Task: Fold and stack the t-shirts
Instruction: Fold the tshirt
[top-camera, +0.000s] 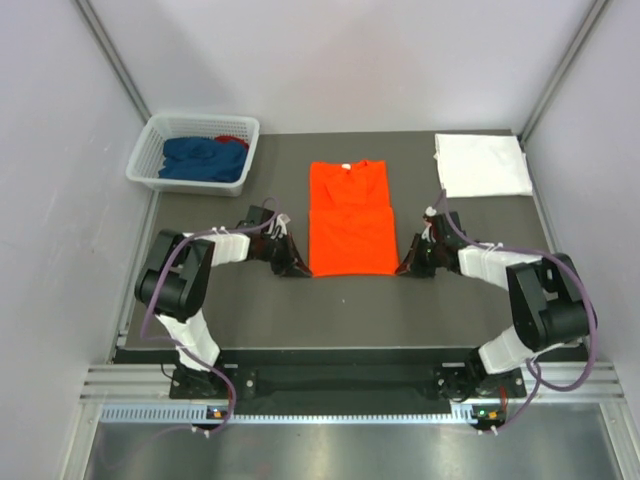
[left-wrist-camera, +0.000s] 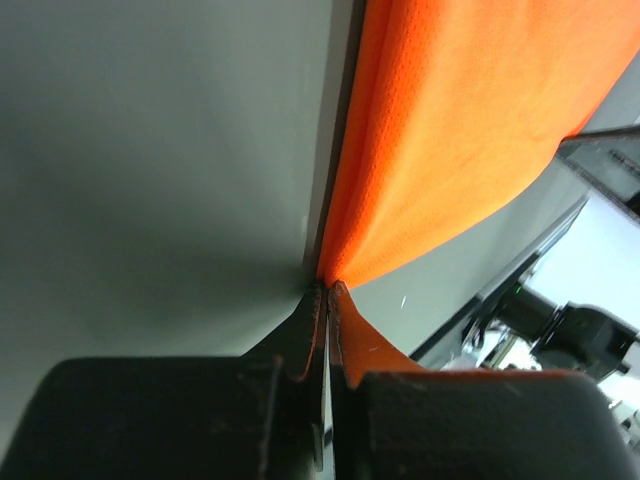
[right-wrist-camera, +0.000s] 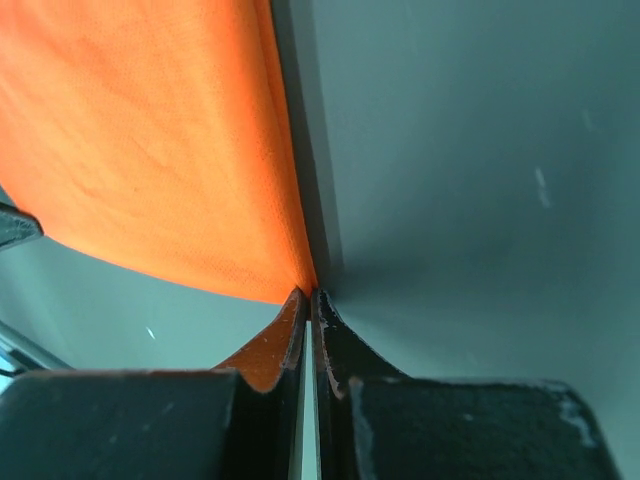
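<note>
My left pincer (left-wrist-camera: 325, 290) is clamped tight on the near left corner of the orange shirt (top-camera: 350, 220), and the cloth bunches right into its tips. My right pincer (right-wrist-camera: 305, 293) is closed on the near right corner, but only the very point of the cloth meets the fingers there, so I cannot see how much is caught. The shirt lies flat mid-table (top-camera: 250, 310), neck away from me, with a crease across it. From above, both pincers' tips can be seen at the shirt's near corners. A white shirt (top-camera: 482, 165) lies folded at the far right. In the basket (top-camera: 150, 150) at far left a blue shirt (top-camera: 200, 158) sits crumpled, with a red shirt (top-camera: 232, 140) mostly hidden behind it.
</note>
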